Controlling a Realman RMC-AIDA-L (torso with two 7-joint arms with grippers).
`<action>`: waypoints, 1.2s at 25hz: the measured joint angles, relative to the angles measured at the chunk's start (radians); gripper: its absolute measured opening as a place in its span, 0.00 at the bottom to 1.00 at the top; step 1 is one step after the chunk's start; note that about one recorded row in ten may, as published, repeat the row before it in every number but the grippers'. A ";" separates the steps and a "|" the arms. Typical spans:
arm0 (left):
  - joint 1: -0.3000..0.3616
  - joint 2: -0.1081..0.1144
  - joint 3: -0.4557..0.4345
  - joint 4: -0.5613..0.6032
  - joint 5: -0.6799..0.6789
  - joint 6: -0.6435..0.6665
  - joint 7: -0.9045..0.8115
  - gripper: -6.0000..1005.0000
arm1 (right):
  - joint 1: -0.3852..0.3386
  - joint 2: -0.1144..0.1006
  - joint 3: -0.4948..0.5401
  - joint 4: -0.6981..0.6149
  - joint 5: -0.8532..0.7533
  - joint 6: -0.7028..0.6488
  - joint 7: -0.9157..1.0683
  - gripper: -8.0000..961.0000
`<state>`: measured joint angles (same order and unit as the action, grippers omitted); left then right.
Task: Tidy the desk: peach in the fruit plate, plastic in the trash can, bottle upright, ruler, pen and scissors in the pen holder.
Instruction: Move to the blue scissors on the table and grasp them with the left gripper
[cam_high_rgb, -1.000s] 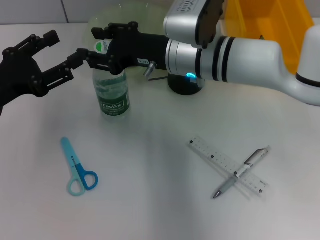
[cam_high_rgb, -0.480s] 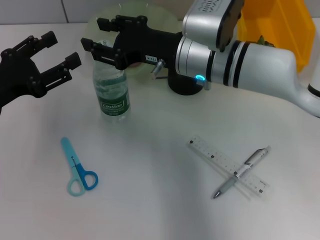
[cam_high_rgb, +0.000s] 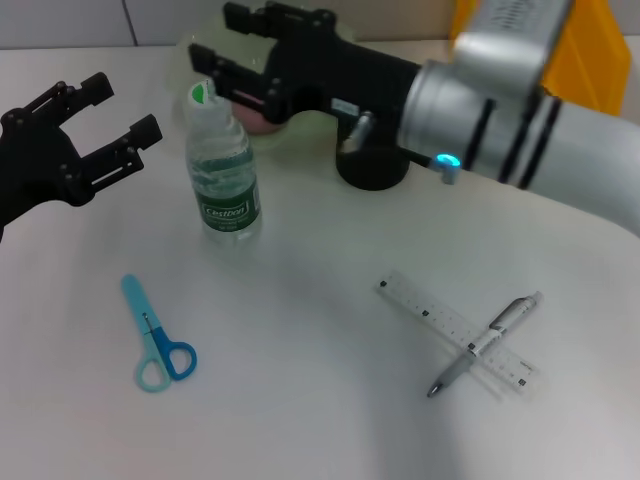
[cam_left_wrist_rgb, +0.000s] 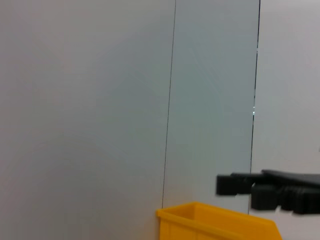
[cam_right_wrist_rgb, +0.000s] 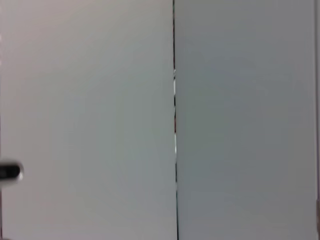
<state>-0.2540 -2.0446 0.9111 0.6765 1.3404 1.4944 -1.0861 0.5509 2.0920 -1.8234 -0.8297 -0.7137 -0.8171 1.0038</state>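
A clear water bottle with a green-marked white cap stands upright on the desk, touched by nothing. My right gripper hovers open above and behind it, over the glass fruit plate. A pinkish peach peeks out under that gripper. My left gripper is open at the left, apart from the bottle. Blue scissors lie front left. The pen lies across the clear ruler front right. A black pen holder sits under the right arm. The plastic is out of view.
The yellow trash can stands at the back right, partly behind the right arm; the left wrist view also shows its rim with the other arm's dark fingers beyond. The right wrist view shows only a wall.
My right gripper has risen up and back toward the plate. The bottle stays upright. The left gripper has hardly moved.
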 joint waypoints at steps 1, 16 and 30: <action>0.002 0.000 0.000 0.000 0.000 0.000 0.000 0.79 | -0.016 -0.001 0.011 -0.005 -0.002 -0.023 0.000 0.58; 0.013 -0.001 0.002 -0.001 0.004 0.004 -0.011 0.79 | -0.238 -0.012 0.288 -0.051 -0.206 -0.458 0.114 0.58; 0.012 -0.004 0.014 -0.018 0.016 0.020 -0.014 0.79 | -0.289 -0.015 0.697 -0.038 -0.567 -0.878 0.374 0.58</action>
<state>-0.2419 -2.0489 0.9247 0.6580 1.3561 1.5140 -1.1001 0.2614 2.0769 -1.1263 -0.8677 -1.2805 -1.6948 1.3775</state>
